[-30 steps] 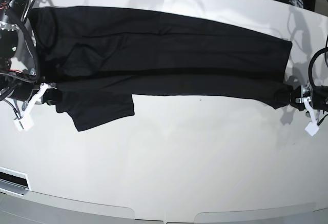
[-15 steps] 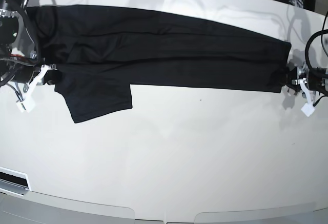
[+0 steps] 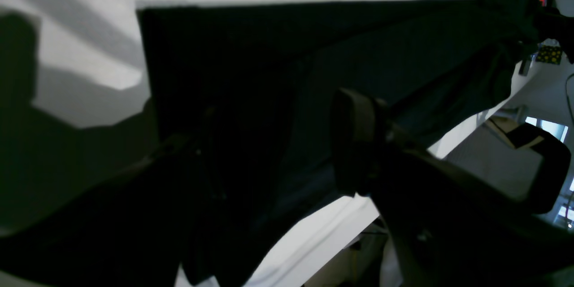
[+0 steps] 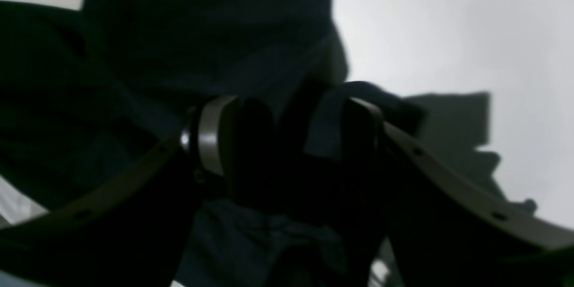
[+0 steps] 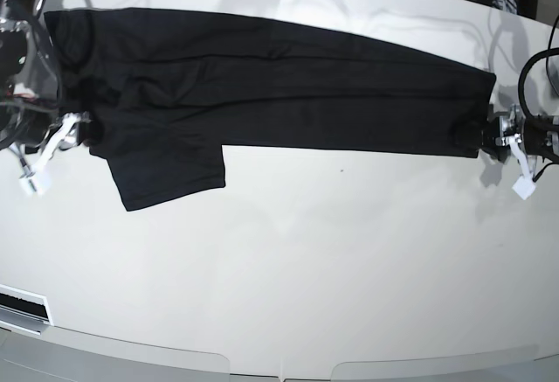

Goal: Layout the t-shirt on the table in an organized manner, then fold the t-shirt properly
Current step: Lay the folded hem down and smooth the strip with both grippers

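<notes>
Black t-shirt (image 5: 262, 85) flat on table (image 5: 349, 260)

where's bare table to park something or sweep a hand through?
The widest bare patch of the table lies between the t-shirt and the near edge, right of the hanging sleeve. Crowded: the shirt's two ends, where the right gripper and left gripper sit, and the cable clutter behind.

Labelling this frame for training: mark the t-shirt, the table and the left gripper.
t-shirt (image 5: 288, 93), base view, middle of the folded black body.
table (image 5: 349, 260), base view, bare white top in front of the shirt.
left gripper (image 5: 489, 133), base view, fingertips at the shirt's right end.
</notes>
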Motion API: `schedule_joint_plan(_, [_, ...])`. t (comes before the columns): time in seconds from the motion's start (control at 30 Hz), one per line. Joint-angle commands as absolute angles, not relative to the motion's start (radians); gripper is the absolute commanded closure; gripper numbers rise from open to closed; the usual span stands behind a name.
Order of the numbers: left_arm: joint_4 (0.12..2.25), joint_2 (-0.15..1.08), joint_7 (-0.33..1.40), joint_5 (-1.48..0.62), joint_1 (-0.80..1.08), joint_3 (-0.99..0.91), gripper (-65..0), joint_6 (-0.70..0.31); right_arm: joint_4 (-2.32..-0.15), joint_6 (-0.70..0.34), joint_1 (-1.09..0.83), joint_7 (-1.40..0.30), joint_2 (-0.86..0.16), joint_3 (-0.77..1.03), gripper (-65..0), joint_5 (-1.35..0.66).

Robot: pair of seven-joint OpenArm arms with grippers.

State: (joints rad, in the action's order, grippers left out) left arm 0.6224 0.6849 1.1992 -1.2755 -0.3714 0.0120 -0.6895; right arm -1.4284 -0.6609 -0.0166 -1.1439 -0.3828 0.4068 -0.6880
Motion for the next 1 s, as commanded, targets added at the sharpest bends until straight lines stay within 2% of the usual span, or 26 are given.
schedule_joint_plan(0.0, [0.635,0.712,1.177,-1.291,-0.390,0.006,-33.4,-0.698,-1.447,-0.653,0.016,-1.126,-0.410,0.413,-36.7,-0.706])
schedule_joint_plan(0.13, [0.633,0.710,1.147,-1.291,-0.387,0.006,-33.4,-0.698,-1.447,-0.606,0.056,-1.118,-0.409,0.412,-36.7,-0.706])
schedule_joint_plan(0.37, [0.633,0.677,1.148,-1.291,-0.387,0.006,-33.3,-0.698,-1.385,-0.588,0.128,-1.063,-0.339,0.411,-36.7,-0.650])
schedule_joint_plan(0.67, [0.633,0.598,1.095,-1.225,-0.318,0.006,-33.3,-0.698,-0.979,-0.587,0.287,-0.906,-0.313,0.411,-36.9,-0.593])
schedule_joint_plan(0.77, [0.633,0.600,1.095,-1.224,-0.310,0.006,-33.3,-0.698,-0.848,-0.621,0.333,-0.853,-0.313,0.411,-36.9,-0.572])
schedule_joint_plan(0.9, [0.633,0.613,1.071,-1.230,-0.311,0.006,-33.3,-0.698,-0.767,-0.616,0.354,-0.835,-0.295,0.411,-36.9,-0.546])
schedule_joint_plan(0.97, [0.633,0.622,1.042,-1.232,-0.313,0.006,-33.4,-0.698,-0.767,-0.656,0.349,-0.854,-0.271,0.411,-36.9,-0.546])
